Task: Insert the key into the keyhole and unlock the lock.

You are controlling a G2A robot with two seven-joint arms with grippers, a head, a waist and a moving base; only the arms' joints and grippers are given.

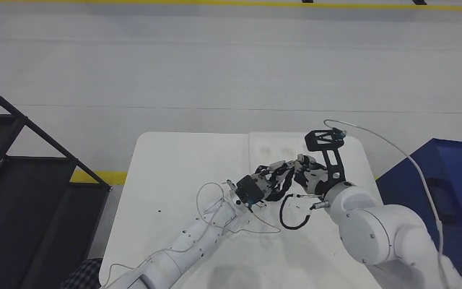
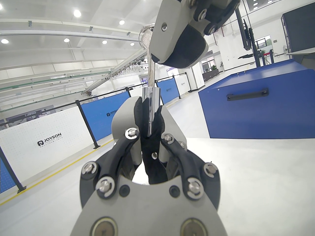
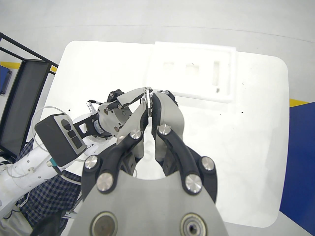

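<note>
Left wrist view: left hand clamps the lock; right hand, at 3 o'clock from it in top view, pinches the key.

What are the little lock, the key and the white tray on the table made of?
The lock looks like metal, likely chrome-plated: a mirror-bright cylinder with reflections. The key is also silvery metal, its head duller and textured. The tray seems moulded white foam or plastic: matte, thick-rimmed, with rectangular recesses.
</note>
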